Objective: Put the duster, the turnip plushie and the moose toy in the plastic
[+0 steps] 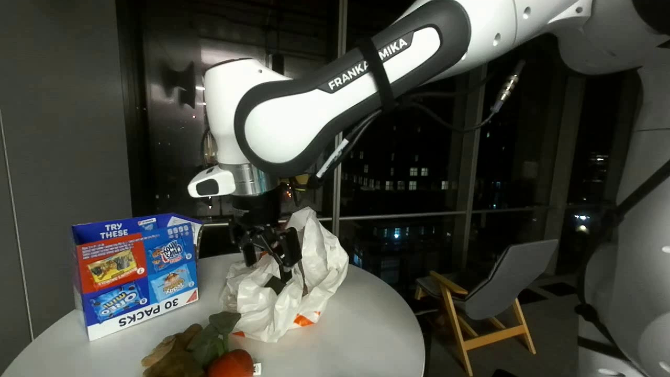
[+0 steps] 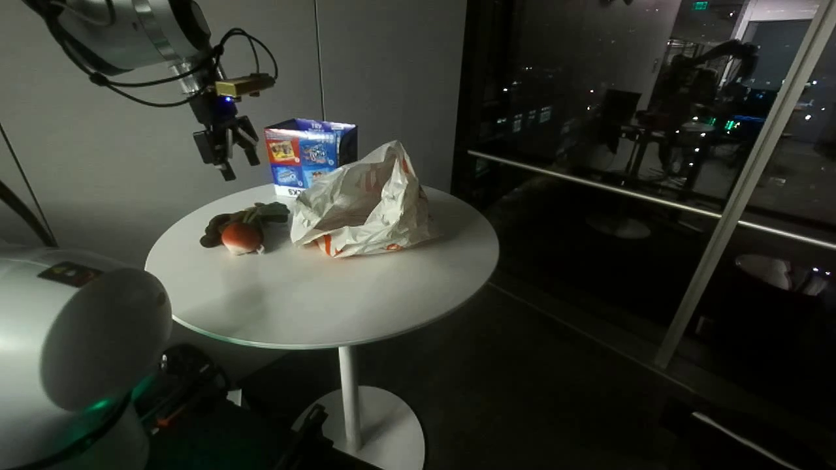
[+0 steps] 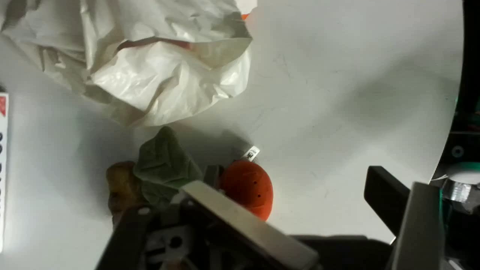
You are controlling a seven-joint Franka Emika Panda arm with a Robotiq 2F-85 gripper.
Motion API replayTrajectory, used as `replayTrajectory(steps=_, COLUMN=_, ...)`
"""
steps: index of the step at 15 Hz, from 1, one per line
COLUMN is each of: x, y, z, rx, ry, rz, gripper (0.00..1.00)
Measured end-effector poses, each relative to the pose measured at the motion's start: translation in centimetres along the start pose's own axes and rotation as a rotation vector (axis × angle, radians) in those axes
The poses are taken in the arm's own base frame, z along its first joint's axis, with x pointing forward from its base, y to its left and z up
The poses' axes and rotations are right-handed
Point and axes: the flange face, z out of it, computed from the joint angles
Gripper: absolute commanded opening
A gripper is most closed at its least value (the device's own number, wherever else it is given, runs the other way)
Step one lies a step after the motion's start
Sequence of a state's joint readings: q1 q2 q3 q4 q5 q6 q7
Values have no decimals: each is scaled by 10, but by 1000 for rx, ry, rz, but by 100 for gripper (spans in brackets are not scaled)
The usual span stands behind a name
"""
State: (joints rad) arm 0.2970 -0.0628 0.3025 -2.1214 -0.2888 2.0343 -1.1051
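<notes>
White arm (image 1: pixel 293 123) over a round table (image 2: pixel 339 300)

Both exterior views show the arm, the largest thing, slanting above the table. Beyond the table stands a grey chair (image 1: pixel 507 283) with a wooden frame. On the table stands the plastic (image 1: pixel 322 251), a crumpled white bag with orange print and a gaping mouth. Near it is a blue printed carton (image 1: pixel 137 277), upright. The gripper (image 2: pixel 240 167) hangs in the air above the table, its jaws wide apart. The lumpy brown moose toy (image 1: pixel 175 358) lies on the table near the plastic, outside it. Just beside lies the red-orange turnip plushie (image 3: pixel 249 187), also outside, its green leaves lapping over the moose toy; in the wrist view one jaw hides part of the plushie. Smallest, what may be the duster (image 1: pixel 274 285) shows dark among the plastic's folds in an exterior view; the gripper's tip crowds it there, so I cannot be sure.
</notes>
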Motion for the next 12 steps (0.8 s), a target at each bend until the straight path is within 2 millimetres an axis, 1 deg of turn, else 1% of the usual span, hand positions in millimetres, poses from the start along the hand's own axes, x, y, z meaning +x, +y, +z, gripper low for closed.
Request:
replayTrajectory(steps=2, x=-2, y=17, z=-1, rx=-54, ry=30, rz=-88, gripper=100)
replayTrajectory(steps=5, x=-15, y=55, z=14, rx=-196, ry=80, rz=-162, gripper=100)
replayTrajectory(steps=7, x=-25, y=80, z=33, rx=-282, ry=143, rz=-184, gripper=100)
replayTrajectory(steps=9, x=-30, y=99, z=57, rx=-321, ry=232, rz=-197, gripper=100)
replayTrajectory(steps=10, x=-29, y=106, z=69, rx=-316, ry=283, rz=-208, gripper=100)
replayTrajectory(steps=12, x=-20, y=116, z=91, rx=-276, ry=389, rz=-233, gripper=100)
